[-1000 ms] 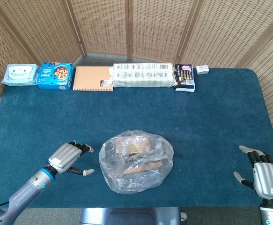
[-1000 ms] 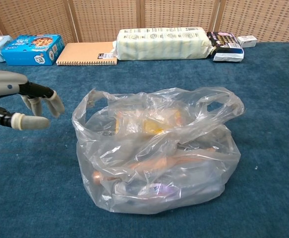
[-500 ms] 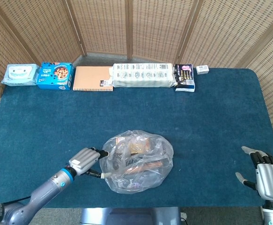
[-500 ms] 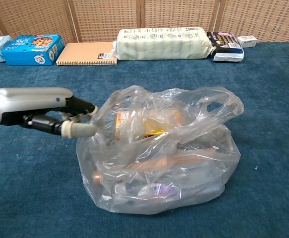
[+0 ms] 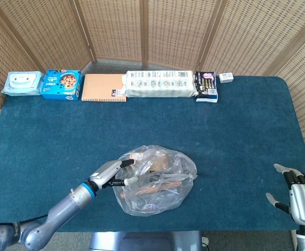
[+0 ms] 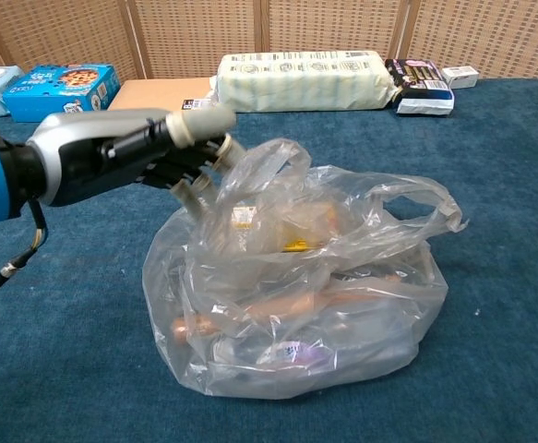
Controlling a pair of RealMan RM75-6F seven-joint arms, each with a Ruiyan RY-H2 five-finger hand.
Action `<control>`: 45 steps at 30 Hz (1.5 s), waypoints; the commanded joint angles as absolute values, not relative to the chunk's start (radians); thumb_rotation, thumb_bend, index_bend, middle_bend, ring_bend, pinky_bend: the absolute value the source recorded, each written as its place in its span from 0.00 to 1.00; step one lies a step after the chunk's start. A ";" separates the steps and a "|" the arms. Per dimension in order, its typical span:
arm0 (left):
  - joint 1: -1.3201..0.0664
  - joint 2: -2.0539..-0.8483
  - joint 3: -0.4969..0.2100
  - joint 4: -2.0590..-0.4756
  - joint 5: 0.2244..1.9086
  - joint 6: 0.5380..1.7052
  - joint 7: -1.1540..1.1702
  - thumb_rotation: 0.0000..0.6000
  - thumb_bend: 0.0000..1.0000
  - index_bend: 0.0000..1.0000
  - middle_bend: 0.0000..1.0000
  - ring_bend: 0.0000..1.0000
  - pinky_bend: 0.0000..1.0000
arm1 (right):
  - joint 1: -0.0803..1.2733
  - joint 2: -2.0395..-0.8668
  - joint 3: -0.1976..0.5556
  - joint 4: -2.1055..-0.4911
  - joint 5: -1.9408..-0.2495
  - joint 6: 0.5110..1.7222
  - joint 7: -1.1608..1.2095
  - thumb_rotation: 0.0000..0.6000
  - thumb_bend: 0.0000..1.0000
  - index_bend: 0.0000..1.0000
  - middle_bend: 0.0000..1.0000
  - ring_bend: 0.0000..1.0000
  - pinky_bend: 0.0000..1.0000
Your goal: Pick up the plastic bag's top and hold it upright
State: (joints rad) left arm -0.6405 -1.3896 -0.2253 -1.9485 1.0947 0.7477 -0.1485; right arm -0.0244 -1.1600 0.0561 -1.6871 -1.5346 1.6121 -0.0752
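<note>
A clear plastic bag [image 5: 155,180] sits on a blue table [image 5: 236,136], near the front edge at about 6 o'clock from the table's middle. It holds several items, among them something orange-brown and something yellow; what they are cannot be told through the crinkled film. The bag slumps rather than stands, with one handle loop [image 6: 407,198] lying toward its 2 o'clock side.

The left hand [image 5: 110,174] reaches in from 8 o'clock, level with the bag's top. In the chest view, the left hand is open, its thumb apart from its fingers [image 6: 199,127], against the upper left fold of the bag [image 6: 305,286], with film gathered around them and pulled up into a small peak. Whether the film is truly pinched or only pushed up cannot be told.

The right hand [image 5: 298,197] hovers above the table's front right corner, about 4 o'clock, well apart from the bag, palm down with fingers spread and holding nothing.

Along the far edge, from 10 o'clock to 1 o'clock, lie a pack of wipes [image 5: 21,82], a blue cookie box [image 5: 61,84], a tan notebook [image 5: 104,87], a long pale package [image 5: 160,83], a dark packet [image 5: 206,86] and a small white box [image 5: 226,77]. A wicker screen [image 5: 142,31] stands behind the table.
</note>
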 commanded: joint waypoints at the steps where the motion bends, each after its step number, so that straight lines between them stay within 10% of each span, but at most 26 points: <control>1: -0.610 -1.433 -0.296 -1.943 1.154 0.722 -0.404 0.00 0.13 0.25 0.28 0.34 0.34 | -0.025 -1.160 0.057 -1.687 -1.535 1.612 -0.075 1.00 0.17 0.22 0.31 0.26 0.24; 20: -0.546 -1.335 -0.255 -1.892 1.410 0.724 -0.854 0.00 0.14 0.25 0.30 0.34 0.34 | -0.021 -1.164 0.061 -1.695 -1.542 1.608 -0.090 1.00 0.17 0.21 0.31 0.25 0.24; 45: -0.752 -1.484 -0.325 -1.767 1.168 0.560 -0.876 0.00 0.13 0.17 0.30 0.34 0.33 | -0.041 -1.153 0.060 -1.674 -1.551 1.635 -0.047 1.00 0.17 0.21 0.31 0.24 0.23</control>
